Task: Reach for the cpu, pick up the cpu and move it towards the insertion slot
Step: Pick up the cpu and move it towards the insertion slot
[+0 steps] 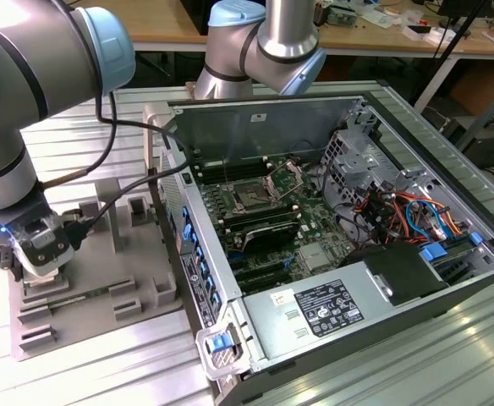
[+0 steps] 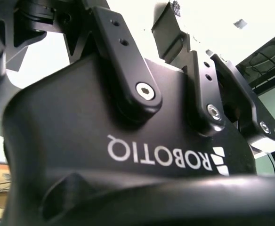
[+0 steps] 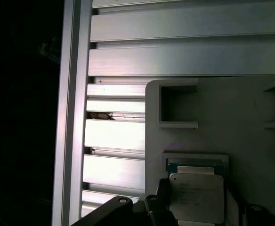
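1. Tool [image 1: 40, 266] hangs low over the grey fixture [image 1: 120, 254] at the exterior view's left, since that is where the cpu waits; you see it well apart from the open computer case [image 1: 264, 127]
2. The cpu [image 3: 196, 197] lies flat, pale top up, in a square-rimmed recess of the fixture [image 3: 250, 108] in the first wrist view, with a strip of green board showing along one edge; the rim looks meant to keep the chip square for a clean approach
3. Dark parts of the tool come right up beside the cpu, and the tool is closed to about half open, yet you cannot tell whether it has hold of the chip or only stands over it
4. The insertion slot [image 1: 251, 196] sits on the board inside the case, its bracket apparently swung up, which likely leaves the socket ready; the cpu is far from it, so the carry is not yet made
5. The fixture rests on the ribbed aluminium surface [image 1: 103, 364] just beside the case, which keeps your trip short
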Available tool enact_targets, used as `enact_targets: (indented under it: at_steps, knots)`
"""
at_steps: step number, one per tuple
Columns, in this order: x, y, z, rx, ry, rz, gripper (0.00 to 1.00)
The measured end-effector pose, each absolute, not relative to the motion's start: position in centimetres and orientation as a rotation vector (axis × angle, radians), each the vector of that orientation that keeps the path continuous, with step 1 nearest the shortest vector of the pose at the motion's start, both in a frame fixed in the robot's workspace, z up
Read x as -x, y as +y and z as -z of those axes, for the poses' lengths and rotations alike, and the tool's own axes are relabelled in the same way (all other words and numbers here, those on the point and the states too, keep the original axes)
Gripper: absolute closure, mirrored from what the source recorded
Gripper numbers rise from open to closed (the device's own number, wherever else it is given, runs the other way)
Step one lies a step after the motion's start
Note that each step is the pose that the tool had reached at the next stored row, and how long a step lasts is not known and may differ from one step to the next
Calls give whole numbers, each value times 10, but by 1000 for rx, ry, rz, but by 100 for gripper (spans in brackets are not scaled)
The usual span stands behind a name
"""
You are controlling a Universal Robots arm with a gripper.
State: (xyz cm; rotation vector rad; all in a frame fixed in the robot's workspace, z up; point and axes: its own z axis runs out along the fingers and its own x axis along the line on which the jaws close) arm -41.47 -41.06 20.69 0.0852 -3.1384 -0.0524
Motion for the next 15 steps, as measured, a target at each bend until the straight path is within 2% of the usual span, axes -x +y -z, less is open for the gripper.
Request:
enact_targets:
  at_steps: [15]
  knots:
    - [415, -411, -216, -85, -3139, 52, 45]
